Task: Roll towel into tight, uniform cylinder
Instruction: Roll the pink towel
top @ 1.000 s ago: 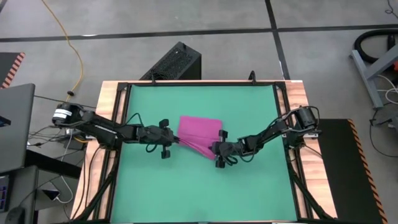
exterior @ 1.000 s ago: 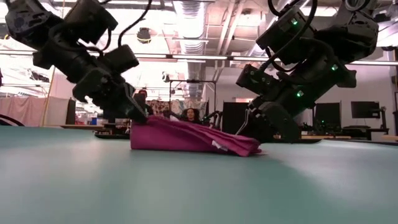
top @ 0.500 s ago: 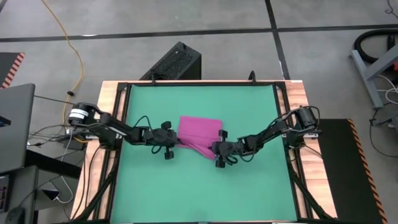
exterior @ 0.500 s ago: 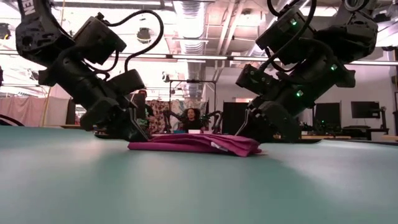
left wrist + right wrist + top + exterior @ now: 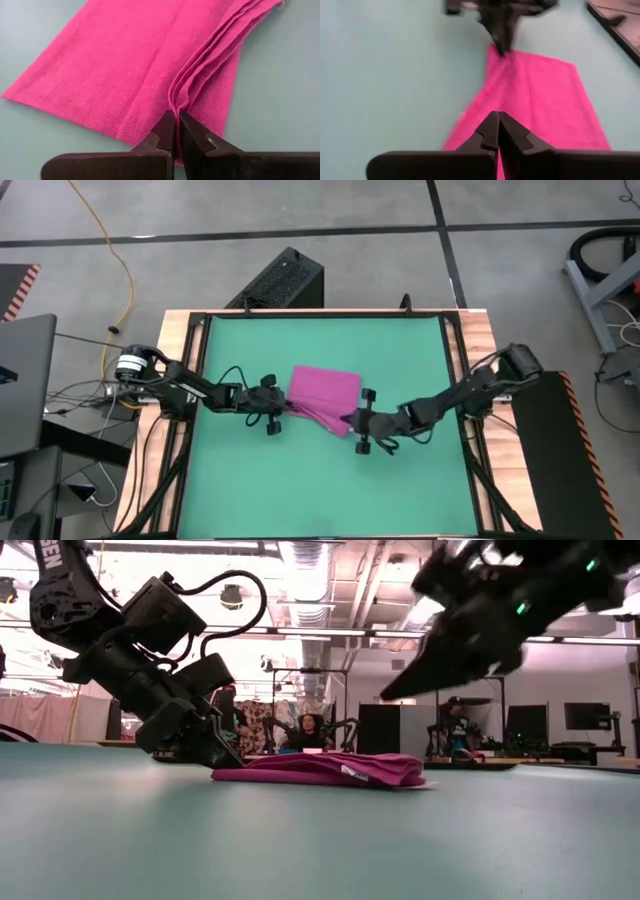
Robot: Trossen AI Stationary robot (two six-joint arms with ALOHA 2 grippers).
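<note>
On the left, the left end effector [image 5: 279, 408] sits low on the green mat [image 5: 240, 480] of the table, its fingers [image 5: 167, 131] pinched together on the bunched edge of the towel [image 5: 325, 392], where several layers gather into a ridge. The towel lies near the middle of the mat, mostly flat, with only a narrow folded band along its near edge; no cylinder has formed yet. So the work stands at the very start of the roll, by my reading: one turn or fold is laid and held at one end only. To the right, the right end effector [image 5: 357, 423] hangs just off the towel's other corner, lifted clear of the cloth in the low view, its fingers [image 5: 492, 131] close together and holding nothing. The next move calls for that end effector to take the folded edge again, level with the left one, so both can turn the band over evenly and snugly.
</note>
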